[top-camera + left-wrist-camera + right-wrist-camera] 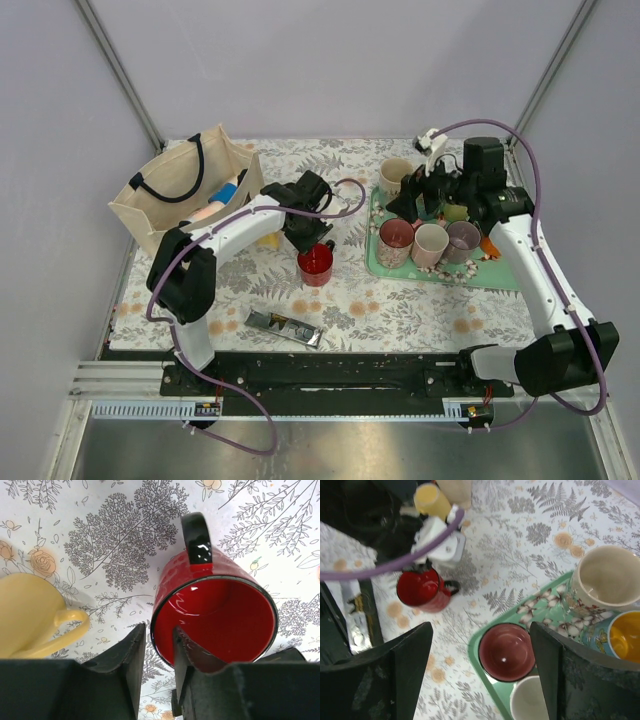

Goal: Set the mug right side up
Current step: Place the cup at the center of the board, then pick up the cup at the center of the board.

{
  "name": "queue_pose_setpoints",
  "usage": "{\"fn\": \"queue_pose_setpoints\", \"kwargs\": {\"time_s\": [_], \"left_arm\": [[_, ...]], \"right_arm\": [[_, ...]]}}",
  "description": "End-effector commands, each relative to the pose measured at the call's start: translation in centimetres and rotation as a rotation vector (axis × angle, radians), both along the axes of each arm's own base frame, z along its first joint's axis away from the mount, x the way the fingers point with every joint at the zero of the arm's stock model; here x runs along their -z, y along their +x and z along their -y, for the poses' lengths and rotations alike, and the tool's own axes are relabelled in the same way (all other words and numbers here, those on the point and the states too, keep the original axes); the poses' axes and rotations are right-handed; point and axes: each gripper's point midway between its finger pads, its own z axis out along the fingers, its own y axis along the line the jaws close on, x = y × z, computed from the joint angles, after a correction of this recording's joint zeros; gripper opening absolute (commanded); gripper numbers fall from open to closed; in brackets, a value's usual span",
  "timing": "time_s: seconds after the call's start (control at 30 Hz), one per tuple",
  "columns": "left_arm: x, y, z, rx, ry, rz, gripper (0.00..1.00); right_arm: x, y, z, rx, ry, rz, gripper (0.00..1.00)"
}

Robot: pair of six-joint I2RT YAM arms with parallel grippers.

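The red mug [316, 265] stands mouth-up on the tabletop [400, 310], at about nine o'clock from the green tray [500, 272]; in the left wrist view its handle points to twelve o'clock. The left pincer [159, 632] is nearly closed on the rim, one finger inside and one outside, likely to steady the wall as the mug settles; I'd judge the turn all but done. The right pincer [481, 630] hangs wide open and empty above the tray, clear of the work.
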Motion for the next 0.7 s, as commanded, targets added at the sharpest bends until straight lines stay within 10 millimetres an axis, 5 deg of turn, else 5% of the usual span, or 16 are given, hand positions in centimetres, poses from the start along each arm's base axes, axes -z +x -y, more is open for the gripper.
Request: {"fn": "queue_pose_setpoints", "kwargs": {"time_s": [0.0, 0.2, 0.4, 0.67], "left_arm": [[-2.4, 1.5, 1.5, -0.021, -0.073, 0.067, 0.37], [-5.0, 1.9, 1.5, -0.027, -0.105, 0.126, 0.53], [-9.8, 2.7, -0.4, -0.084, -0.177, 0.219, 0.57], [-13.1, 3.5, -5.7, -0.225, -0.254, 0.273, 0.57]], "right_arm": [[5.1, -2.4, 1.7, -0.158, -0.26, 0.055, 0.88], [9.8, -4.1, 4.5, -0.345, -0.541, 0.117, 0.93], [12.3, -4.2, 5.6, -0.493, -0.708, 0.158, 0.97], [15.0, -1.3, 3.5, -0.567, -0.869, 0.262, 0.99]]}}
